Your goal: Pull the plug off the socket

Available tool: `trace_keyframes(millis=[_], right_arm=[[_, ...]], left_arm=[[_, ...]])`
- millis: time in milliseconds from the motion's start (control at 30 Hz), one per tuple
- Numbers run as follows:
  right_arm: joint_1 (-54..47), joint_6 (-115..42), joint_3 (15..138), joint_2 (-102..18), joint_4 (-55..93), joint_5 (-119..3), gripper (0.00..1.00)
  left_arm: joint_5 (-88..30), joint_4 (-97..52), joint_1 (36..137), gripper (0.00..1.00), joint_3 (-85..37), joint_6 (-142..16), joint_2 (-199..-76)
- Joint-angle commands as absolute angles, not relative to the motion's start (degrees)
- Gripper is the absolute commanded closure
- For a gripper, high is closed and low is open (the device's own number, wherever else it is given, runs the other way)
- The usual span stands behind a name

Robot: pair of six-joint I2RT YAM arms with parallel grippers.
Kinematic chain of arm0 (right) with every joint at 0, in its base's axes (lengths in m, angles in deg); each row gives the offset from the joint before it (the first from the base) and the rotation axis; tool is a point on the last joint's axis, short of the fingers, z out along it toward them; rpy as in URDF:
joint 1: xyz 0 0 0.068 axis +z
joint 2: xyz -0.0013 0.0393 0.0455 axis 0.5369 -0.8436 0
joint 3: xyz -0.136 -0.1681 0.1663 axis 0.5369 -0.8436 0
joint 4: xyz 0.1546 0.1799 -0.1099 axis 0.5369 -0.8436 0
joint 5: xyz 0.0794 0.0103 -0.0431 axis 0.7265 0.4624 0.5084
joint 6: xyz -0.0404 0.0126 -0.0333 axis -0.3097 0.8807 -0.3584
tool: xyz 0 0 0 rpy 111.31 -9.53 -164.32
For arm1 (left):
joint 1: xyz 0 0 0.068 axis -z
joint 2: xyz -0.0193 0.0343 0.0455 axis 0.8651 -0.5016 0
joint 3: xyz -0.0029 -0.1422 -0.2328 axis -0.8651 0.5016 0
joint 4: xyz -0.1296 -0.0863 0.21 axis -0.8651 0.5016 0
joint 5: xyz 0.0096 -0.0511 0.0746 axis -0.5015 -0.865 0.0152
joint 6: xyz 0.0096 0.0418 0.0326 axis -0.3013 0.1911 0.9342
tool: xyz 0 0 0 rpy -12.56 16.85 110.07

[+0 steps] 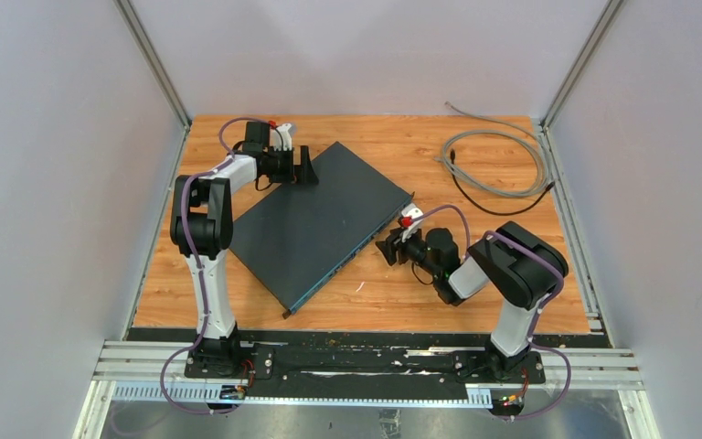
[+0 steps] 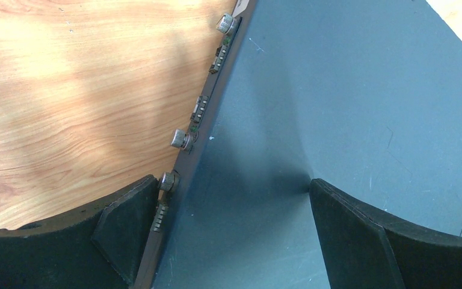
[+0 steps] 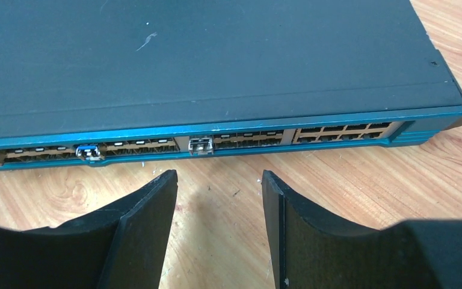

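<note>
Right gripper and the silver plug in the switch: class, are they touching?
Apart. The right wrist view shows bare table between the right gripper and the silver plug.

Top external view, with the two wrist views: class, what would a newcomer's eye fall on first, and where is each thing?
A dark network switch lies diagonally across the middle of the wooden table. The left hand straddles its far-left edge, open, while the right hand, also open, faces the port row with a silver plug straight ahead of its gap. A grey cable lies coiled at the far right.
</note>
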State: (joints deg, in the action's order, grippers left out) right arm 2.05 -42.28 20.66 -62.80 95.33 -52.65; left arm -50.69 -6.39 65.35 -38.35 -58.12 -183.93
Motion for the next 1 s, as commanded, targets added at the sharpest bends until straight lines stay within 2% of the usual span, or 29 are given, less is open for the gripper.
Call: trace_keyframes(millis=[0,967], right_arm=[[3.1,-41.7,22.2,-64.1,98.5,-54.4,0.42],[5.8,-40.6,25.8,-67.8,100.8,-60.5,0.49]], left_arm=[[-48.2,3.9,67.5,0.03,-35.2,-58.6,-186.3],[-48.1,4.5,67.5,0.03,-35.6,-58.8,-186.5]])
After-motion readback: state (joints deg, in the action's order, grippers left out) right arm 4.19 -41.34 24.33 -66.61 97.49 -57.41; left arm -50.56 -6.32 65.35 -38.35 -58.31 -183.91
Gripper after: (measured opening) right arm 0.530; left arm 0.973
